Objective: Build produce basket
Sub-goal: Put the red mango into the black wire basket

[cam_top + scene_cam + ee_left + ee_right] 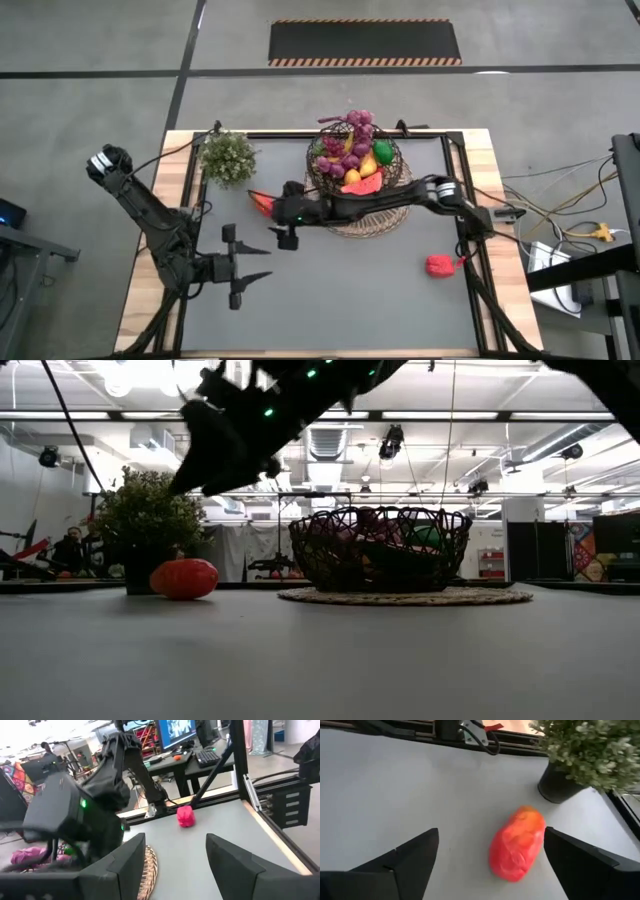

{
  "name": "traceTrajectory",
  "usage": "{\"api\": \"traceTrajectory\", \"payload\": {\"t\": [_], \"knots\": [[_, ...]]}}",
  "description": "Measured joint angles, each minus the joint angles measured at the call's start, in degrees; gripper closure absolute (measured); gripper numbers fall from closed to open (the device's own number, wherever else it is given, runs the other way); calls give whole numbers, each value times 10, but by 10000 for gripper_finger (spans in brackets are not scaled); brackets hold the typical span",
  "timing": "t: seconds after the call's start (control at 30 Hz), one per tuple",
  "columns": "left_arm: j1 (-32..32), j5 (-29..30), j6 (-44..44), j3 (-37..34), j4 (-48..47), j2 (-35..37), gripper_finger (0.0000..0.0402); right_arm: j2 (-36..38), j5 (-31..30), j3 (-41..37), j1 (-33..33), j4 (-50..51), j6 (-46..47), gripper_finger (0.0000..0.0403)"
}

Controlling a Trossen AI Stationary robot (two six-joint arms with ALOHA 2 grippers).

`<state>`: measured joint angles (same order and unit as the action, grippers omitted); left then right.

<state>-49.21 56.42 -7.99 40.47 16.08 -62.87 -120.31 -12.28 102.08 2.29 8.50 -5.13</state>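
Observation:
The dark wire basket (355,165) stands on a round woven mat (385,222) at the table's far middle. It holds purple grapes, a watermelon slice, a lime and other toy produce. A red-orange pepper (262,202) lies on the table left of the mat, near the potted plant (228,157); it also shows in the right wrist view (517,845). My right gripper (280,213) hovers open just right of the pepper and above it, its fingers (405,860) apart on either side. A red fruit (438,265) lies at the right. My left gripper (265,262) waits open at the near left.
The plant's dark pot (560,787) stands just beyond the pepper. A black frame rail (330,135) runs round the grey table top. The right arm (400,198) reaches across the mat's near side. In the low view the pepper (184,578) sits left of the basket (380,547).

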Motion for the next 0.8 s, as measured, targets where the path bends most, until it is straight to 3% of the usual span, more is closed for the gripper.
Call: {"api": "traceTrajectory", "payload": {"t": [0.23,0.5,0.8], "knots": [[-12,18,0,0,0,3,210,-86,-87,91,-13,1,-3,52],[-13,21,1,0,0,3,210,-156,-87,156,-34,26,42,57],[-14,27,1,0,-1,3,210,-167,-84,160,-54,58,83,58]]}}
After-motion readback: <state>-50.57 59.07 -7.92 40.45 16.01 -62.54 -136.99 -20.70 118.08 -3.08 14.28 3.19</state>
